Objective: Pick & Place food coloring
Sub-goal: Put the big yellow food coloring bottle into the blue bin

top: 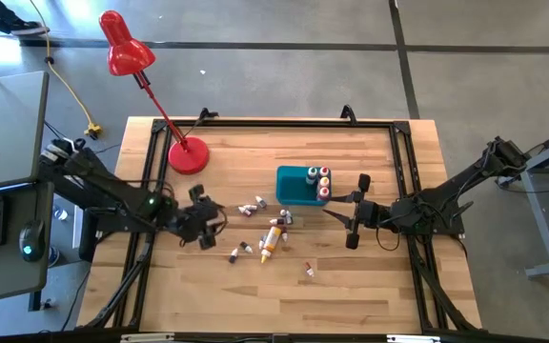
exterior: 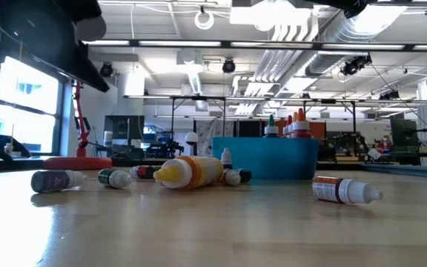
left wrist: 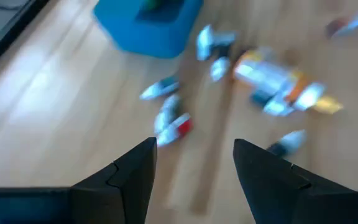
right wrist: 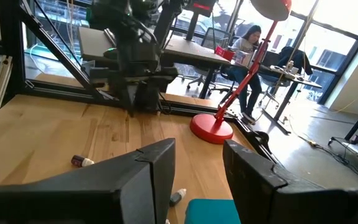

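Observation:
The food coloring lies scattered at mid-table: a yellow-orange bottle (top: 273,236) on its side, with small bottles around it (top: 251,207), (top: 241,251) and one apart (top: 308,272). More of these bottles (top: 324,181) stand upright in the blue bin (top: 294,186). My left gripper (top: 213,221) hangs above the table left of the loose bottles, open and with nothing in it (left wrist: 194,155). It tilts down toward them, and a red-ended bottle (left wrist: 173,127) lies just ahead of it. My right gripper (top: 343,211) hovers level right of the bin, open and with nothing in it (right wrist: 197,155).
A red desk lamp stands on its round base (top: 188,155) at the far left of the table. A black frame (top: 274,122) runs along the table's edges. Bare wood lies along the near side. In the right wrist view a person sits beyond the table (right wrist: 248,43).

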### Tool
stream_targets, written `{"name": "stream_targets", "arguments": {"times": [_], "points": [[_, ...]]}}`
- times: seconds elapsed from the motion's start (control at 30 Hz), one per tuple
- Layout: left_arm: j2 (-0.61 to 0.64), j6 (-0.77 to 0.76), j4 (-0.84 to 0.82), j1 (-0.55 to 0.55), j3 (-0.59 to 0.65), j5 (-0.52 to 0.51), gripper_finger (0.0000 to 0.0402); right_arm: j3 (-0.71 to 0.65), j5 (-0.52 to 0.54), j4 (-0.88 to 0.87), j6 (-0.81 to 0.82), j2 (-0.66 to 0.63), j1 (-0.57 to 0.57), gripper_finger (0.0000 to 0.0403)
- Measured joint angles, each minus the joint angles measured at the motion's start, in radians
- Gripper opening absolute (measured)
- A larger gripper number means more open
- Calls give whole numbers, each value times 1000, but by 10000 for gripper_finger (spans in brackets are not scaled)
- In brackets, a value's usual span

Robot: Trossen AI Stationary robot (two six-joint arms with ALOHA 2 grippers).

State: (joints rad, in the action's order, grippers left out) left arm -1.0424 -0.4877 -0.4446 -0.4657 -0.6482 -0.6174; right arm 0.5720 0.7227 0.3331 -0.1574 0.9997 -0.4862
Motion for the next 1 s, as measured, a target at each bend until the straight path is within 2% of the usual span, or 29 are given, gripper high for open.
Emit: {"name": "stream_targets", "arguments": {"times": [0.17, 0.53, 0.77, 1.0], "points": [[-11, -29, 112, -20, 31, 0, 209, 0, 0, 0, 0, 0, 0, 129], [-80, -41, 178, -19, 30, 12, 209, 0, 0, -1, 0, 0, 0, 129], [-179, 11, 244, -19, 30, 4, 209, 0, 0, 0, 0, 0, 0, 129], [-194, 41, 284, -19, 30, 25, 209, 0, 0, 0, 0, 0, 0, 129]]}}
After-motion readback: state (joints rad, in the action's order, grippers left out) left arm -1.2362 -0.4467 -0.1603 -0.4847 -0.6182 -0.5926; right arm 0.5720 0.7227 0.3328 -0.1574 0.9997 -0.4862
